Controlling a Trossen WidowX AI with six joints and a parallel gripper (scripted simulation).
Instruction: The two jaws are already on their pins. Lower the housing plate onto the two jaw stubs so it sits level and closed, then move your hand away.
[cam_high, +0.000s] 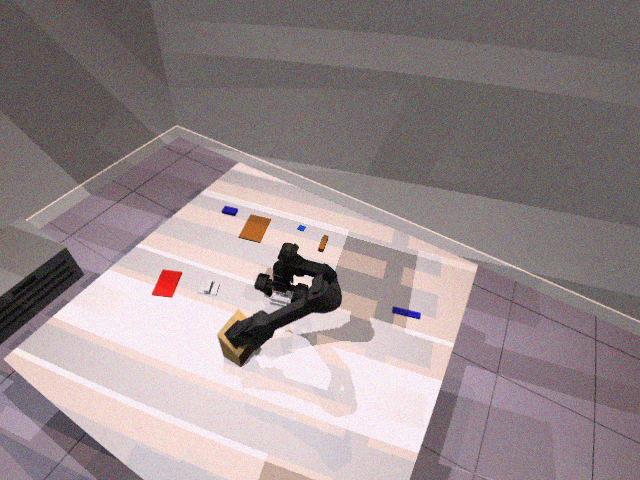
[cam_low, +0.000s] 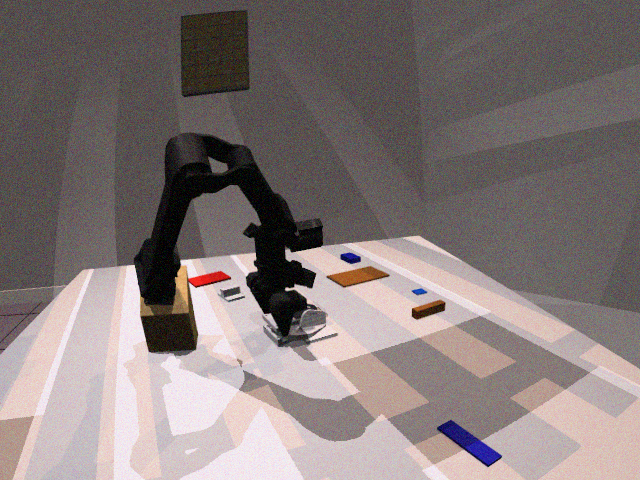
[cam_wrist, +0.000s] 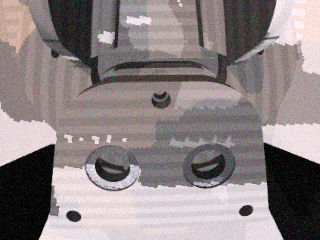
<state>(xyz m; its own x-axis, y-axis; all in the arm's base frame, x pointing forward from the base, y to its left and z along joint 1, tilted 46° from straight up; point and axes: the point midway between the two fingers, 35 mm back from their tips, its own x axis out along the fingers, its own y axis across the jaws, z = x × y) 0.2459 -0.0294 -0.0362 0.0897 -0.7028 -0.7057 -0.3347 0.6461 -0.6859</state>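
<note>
The pale grey housing plate (cam_wrist: 160, 120) has two ringed holes and is held between the two black fingers of my gripper (cam_wrist: 159, 154) (cam_low: 285, 328), which is shut on it. In the wrist view the holes are dark inside, each with a paler curved sliver. The pale jaw assembly (cam_low: 314, 319) (cam_high: 280, 298) is on the table, right under and beside the fingers. Its upright curved parts show in the exterior view. The plate covers the stubs, and the fingers hide its side edge, so I cannot tell whether it touches them or sits level.
A small pale bracket (cam_high: 210, 287) (cam_low: 231, 293) and a red plate (cam_high: 167, 283) (cam_low: 209, 279) lie beyond the arm's base. An orange plate (cam_high: 254, 228) (cam_low: 357, 276), an orange bar (cam_high: 323, 243) (cam_low: 428, 309), blue blocks and a long blue bar (cam_high: 406, 312) (cam_low: 468, 442) also lie on the table.
</note>
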